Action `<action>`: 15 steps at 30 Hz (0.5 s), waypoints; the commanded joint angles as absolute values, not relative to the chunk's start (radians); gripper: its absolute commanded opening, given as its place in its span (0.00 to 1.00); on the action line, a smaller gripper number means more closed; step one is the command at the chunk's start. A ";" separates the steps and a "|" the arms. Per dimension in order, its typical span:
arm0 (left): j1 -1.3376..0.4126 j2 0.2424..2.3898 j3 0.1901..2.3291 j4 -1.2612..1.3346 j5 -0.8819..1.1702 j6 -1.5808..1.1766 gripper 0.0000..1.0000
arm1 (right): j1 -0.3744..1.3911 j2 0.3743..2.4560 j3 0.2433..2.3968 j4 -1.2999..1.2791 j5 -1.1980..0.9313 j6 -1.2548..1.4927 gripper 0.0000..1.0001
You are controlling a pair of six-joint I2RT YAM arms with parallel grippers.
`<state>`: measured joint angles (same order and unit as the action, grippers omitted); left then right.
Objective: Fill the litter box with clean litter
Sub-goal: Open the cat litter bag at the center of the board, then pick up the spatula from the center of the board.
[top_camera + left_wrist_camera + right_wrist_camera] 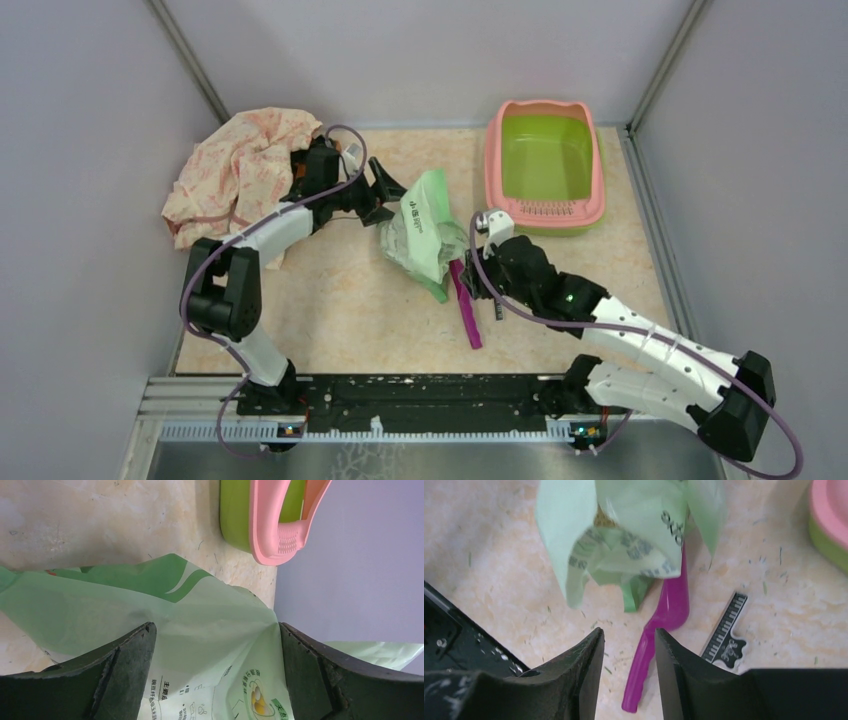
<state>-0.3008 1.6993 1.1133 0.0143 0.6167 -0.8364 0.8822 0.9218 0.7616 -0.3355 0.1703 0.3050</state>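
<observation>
Top external view is showing you the litter box point(494, 170) sitting at the far right corner of the tabletop point(340, 300), its slotted pink ledge facing the arms. Your right arm point(600, 320) is reaching forward and inward with its elbow low. The right jaws are standing slightly parted above the handle of the purple scoop point(466, 310), pinching nothing. Your left arm point(270, 230) is folding at the elbow and stretching rightward. The left jaws are gaping wide, with the top of the light green bag point(425, 235) showing between them, unclamped. A floral cloth point(240, 165) is lying bunched at the far left. Pale grey walls point(420, 50) are enclosing the mottled beige surface.
</observation>
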 commanded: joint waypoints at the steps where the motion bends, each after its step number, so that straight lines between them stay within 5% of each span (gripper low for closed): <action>1: -0.310 1.695 1.149 -0.060 0.630 -0.768 0.95 | 0.918 0.855 0.687 -0.411 0.196 0.397 0.46; 15: -0.285 1.697 1.163 -0.058 0.652 -0.726 0.99 | 0.942 1.078 0.545 -0.243 0.251 0.505 0.59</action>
<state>-0.2943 1.6997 1.1427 -0.0345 0.6224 -0.7757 0.9298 1.0344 0.5541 -0.3740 0.2249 0.4736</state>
